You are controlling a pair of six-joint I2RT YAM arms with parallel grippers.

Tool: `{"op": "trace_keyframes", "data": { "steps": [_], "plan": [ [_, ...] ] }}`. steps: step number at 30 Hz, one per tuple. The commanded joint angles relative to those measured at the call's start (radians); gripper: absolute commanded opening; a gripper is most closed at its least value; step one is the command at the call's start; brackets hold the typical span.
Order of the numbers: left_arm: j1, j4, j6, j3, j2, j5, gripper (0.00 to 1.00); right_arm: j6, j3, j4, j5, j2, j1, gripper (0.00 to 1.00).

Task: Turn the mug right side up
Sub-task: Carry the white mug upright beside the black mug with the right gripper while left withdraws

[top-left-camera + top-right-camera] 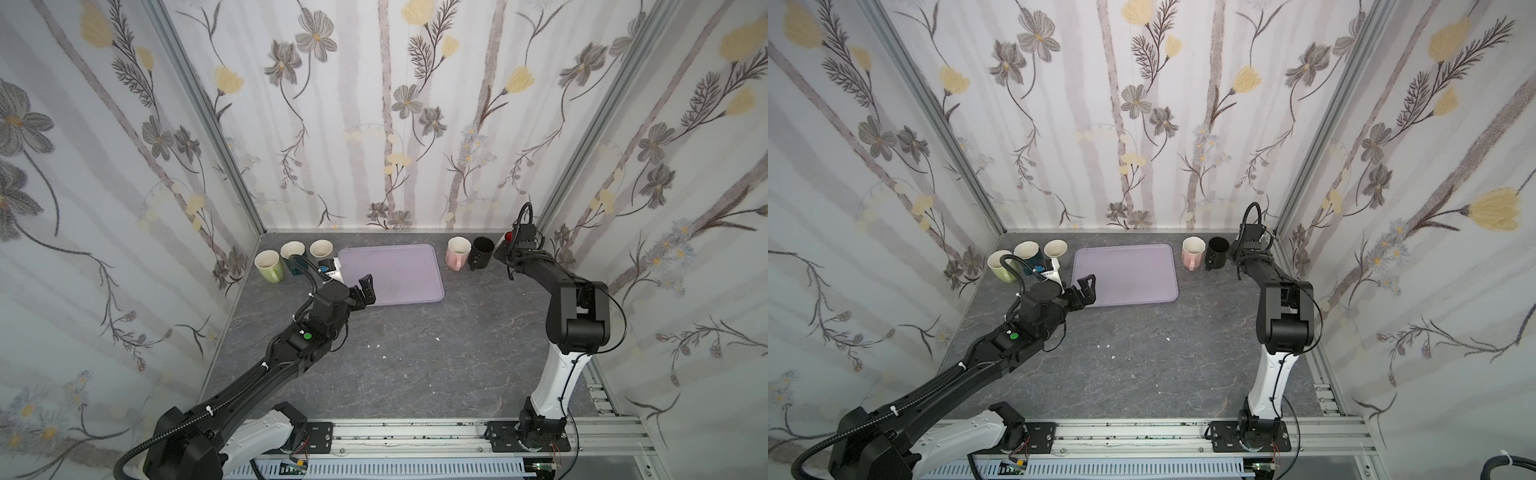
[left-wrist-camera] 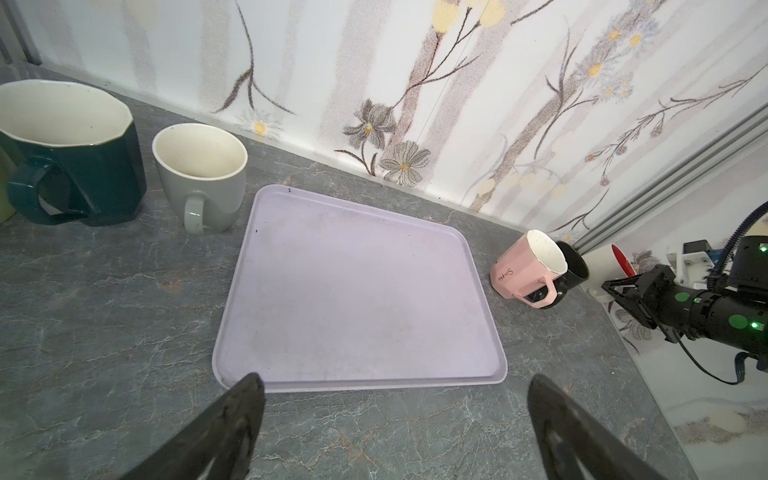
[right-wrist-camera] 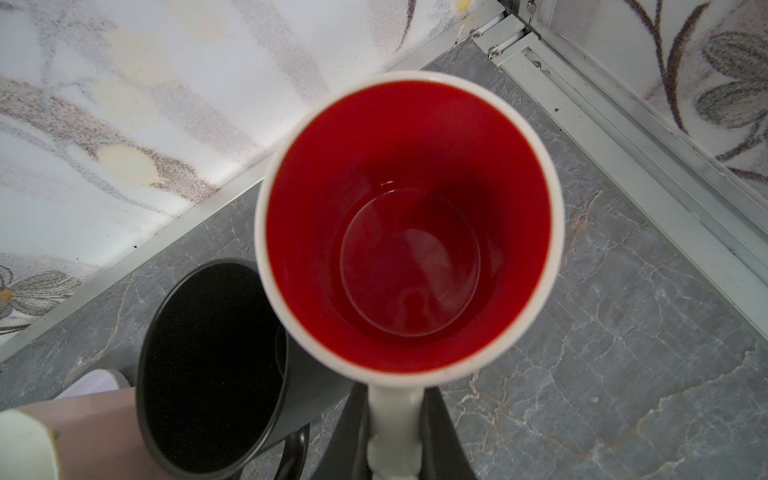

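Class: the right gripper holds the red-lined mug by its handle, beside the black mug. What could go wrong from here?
The right gripper pinches only the thin handle of the red-lined mug, so the mug might swing or slip. The black mug stands close alongside; setting down or releasing could knock it.

Loads of open counter point(image 1: 415, 353) is left across the middle and front, so easy passage is given there. The back strip is where it gets tight: a green mug point(image 1: 269, 266), teal mug point(image 2: 91, 174) and grey mug point(image 1: 321, 248) are lined up in the left corner, the low flat tray point(image 1: 399, 270) is laid mid-back, and the pink mug point(image 1: 457, 253), black mug point(image 1: 481, 252) and red-lined mug point(image 3: 411, 232) are packed together toward the right corner, hemmed in by the back wall point(image 1: 353, 187).
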State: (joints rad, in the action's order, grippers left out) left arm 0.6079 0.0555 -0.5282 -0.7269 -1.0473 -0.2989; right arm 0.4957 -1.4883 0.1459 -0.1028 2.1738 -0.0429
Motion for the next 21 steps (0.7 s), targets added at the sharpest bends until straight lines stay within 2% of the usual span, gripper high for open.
{"op": "trace_keyframes", "data": {
  "steps": [1, 18, 20, 21],
  "plan": [
    [-0.003, 0.021, -0.016, 0.002, 0.016, -0.012, 1.00, -0.002, -0.037, 0.003, 0.035, 0.026, -0.010, 0.00],
    [-0.010, 0.032, -0.026, 0.021, 0.057, -0.025, 1.00, -0.011, -0.107, 0.096, 0.061, 0.090, -0.028, 0.00],
    [-0.011, 0.033, -0.024, 0.022, 0.057, -0.024, 1.00, -0.010, -0.113, 0.104, 0.060, 0.093, -0.028, 0.30],
    [-0.010, 0.033, -0.023, 0.022, 0.056, -0.026, 1.00, -0.011, -0.112, 0.106, 0.061, 0.091, -0.027, 0.34]
  ]
}}
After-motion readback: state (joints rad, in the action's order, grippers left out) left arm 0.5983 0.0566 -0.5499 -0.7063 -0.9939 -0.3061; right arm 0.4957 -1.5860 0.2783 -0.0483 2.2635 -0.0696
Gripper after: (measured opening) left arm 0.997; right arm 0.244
